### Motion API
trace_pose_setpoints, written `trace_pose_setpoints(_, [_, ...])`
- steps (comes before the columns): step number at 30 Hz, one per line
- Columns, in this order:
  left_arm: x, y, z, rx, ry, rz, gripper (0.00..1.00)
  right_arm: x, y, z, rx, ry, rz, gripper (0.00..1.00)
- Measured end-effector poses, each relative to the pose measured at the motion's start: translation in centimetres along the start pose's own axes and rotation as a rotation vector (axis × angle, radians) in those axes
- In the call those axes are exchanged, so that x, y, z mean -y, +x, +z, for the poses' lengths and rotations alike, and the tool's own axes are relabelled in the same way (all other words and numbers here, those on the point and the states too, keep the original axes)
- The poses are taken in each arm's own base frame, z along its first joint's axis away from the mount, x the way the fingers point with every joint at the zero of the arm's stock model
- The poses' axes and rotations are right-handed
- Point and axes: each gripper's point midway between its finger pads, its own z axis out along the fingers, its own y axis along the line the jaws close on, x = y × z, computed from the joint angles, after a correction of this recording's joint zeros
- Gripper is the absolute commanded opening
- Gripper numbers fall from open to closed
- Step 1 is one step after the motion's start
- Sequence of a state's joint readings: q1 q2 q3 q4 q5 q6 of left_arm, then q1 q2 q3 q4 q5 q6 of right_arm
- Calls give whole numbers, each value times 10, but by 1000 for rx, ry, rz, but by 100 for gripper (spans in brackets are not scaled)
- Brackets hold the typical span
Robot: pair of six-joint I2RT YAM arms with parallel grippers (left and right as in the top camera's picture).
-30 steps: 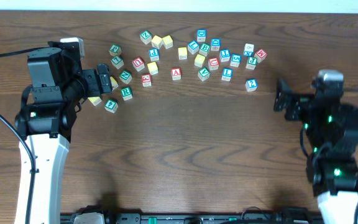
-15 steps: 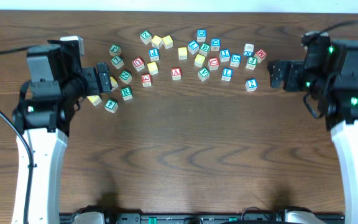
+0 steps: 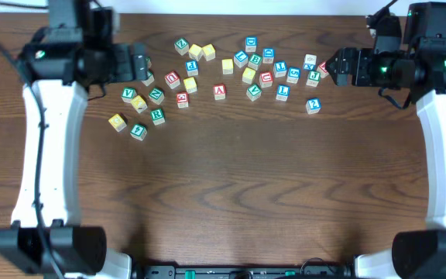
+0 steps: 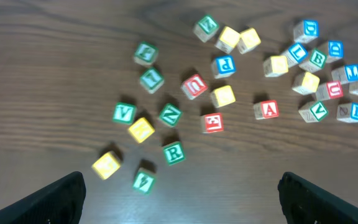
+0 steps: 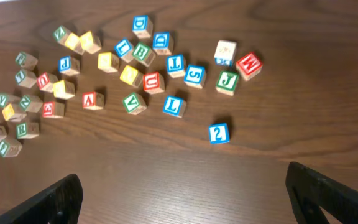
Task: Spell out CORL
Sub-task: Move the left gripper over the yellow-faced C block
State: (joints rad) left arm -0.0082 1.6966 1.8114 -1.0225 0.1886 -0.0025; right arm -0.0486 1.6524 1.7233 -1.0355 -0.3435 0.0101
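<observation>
Left claw (image 4: 179,202) spread, right claw (image 5: 194,199) spread; several blocks (image 4: 141,129) show no readable letter.

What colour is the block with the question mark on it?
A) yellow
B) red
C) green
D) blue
D. The question mark block is blue, and it lies on its own below the J block.
</observation>
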Motion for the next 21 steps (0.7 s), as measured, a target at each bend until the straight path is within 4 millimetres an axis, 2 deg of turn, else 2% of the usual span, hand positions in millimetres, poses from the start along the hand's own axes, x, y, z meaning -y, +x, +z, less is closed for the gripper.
trace_pose_setpoints(4, [23, 6, 27, -52, 29, 46, 98, 2, -3, 11, -3, -10, 1, 99])
trace_pose_setpoints(8, [40, 9, 45, -77, 49, 80, 98, -2, -2, 15, -11, -42, 4, 99])
trace_pose_setpoints(11, [46, 11, 50, -87, 57, 93, 98, -5, -1, 14, -15, -58, 5, 99])
trace_pose_setpoints(15, [54, 0, 50, -37, 69, 92, 97, -7, 3, 14, -33, -69, 13, 99])
trace_pose_setpoints(17, [56, -5, 53, -21, 73, 55, 92, -7, 4, 14, -37, -70, 14, 99])
trace_pose_setpoints(21, [56, -6, 76, -36, 47, -50, 88, -7, 4, 14, -37, -72, 15, 99])
